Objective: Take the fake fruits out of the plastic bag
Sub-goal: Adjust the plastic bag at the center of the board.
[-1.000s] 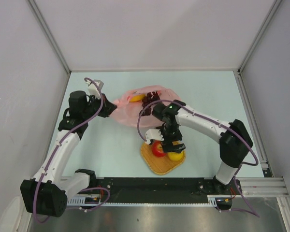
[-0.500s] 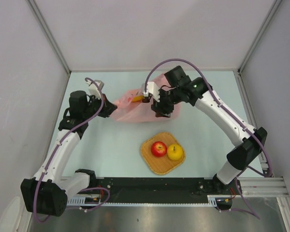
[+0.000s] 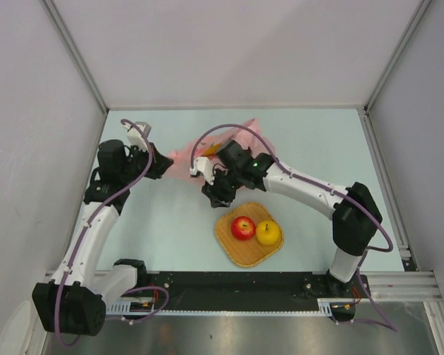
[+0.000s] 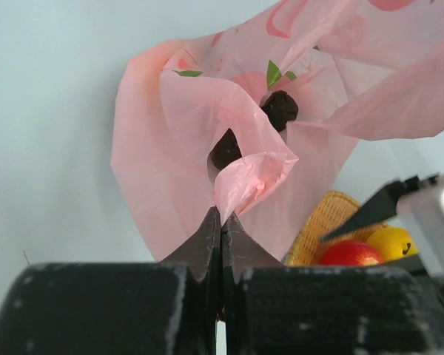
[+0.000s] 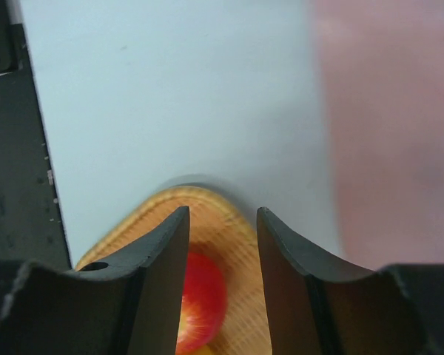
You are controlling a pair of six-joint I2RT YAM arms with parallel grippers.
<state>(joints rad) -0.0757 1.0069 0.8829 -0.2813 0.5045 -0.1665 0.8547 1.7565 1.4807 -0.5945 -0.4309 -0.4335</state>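
Observation:
The pink plastic bag (image 4: 170, 148) hangs crumpled from my left gripper (image 4: 222, 216), which is shut on a fold of it. In the bag's opening sit two dark plums (image 4: 281, 109) (image 4: 223, 150). From above, the left gripper (image 3: 160, 164) holds the bag (image 3: 181, 157) at its left end. My right gripper (image 3: 213, 191) hovers between bag and tray, jaws apart with nothing between them (image 5: 222, 213). A red apple (image 3: 243, 227) and a yellow round fruit (image 3: 268, 232) lie on the woven tray (image 3: 229, 248). The apple (image 5: 203, 299) shows below the right fingers.
The woven tray (image 5: 207, 222) lies near the table's front edge, just right of centre. The right arm's upper links (image 3: 311, 188) stretch across the table behind the tray. White walls close in the table on three sides.
The right arm left the tray, swung over the back of the bag and came down to its front. Its jaws have narrowed. The left gripper drew the bag slightly left.

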